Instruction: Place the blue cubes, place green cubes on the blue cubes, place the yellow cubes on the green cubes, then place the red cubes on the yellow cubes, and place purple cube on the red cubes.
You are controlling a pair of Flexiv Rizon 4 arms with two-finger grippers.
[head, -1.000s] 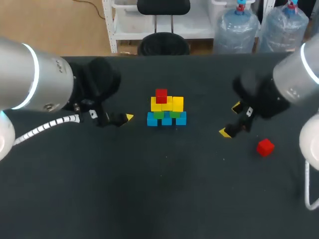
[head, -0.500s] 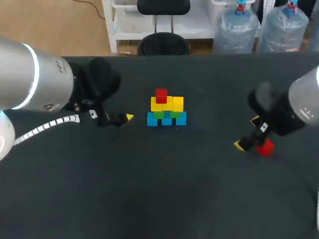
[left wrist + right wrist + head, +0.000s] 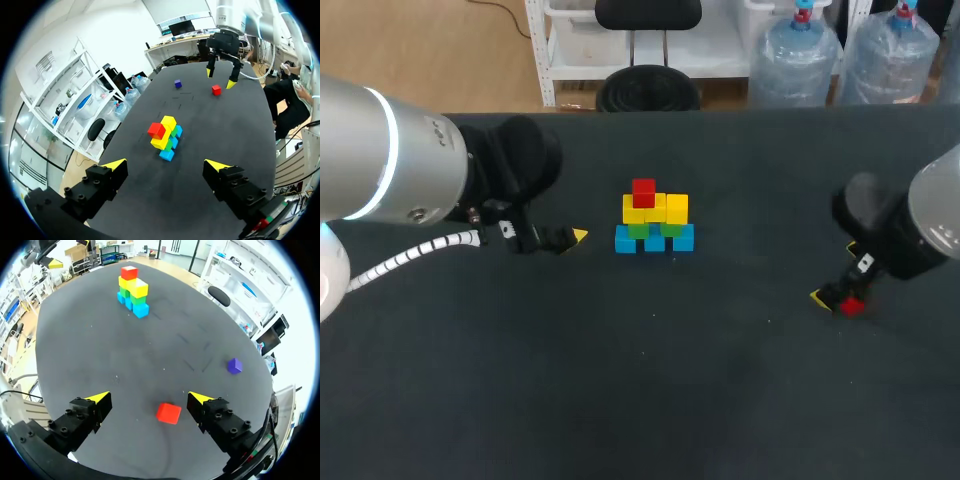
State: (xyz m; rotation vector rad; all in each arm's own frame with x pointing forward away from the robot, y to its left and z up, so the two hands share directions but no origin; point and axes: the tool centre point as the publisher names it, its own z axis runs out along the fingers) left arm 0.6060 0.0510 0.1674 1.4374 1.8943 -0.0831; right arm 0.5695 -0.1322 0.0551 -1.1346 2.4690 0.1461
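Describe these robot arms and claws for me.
Thick silver tubes with black wrists. The left arm has a pale glowing ring and a white coiled cable. The left claw and right claw each have two black fingers with yellow pointed tips.

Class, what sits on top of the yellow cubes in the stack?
One red cube sits on the yellow cubes, toward the row's left-arm end; the other end is bare. The yellow surface beneath it is covered.

The right gripper (image 3: 148, 398) hangs over the dark table (image 3: 90, 350) with its fingers spread wide. A loose red cube (image 3: 168, 413) lies between them, touching neither. A purple cube (image 3: 234, 365) sits off to one side. Well ahead stands the stack (image 3: 132, 290): blue cubes (image 3: 141, 310) at the base, then green cubes (image 3: 137, 300), then yellow cubes (image 3: 139, 289), and a top red cube (image 3: 129, 272).
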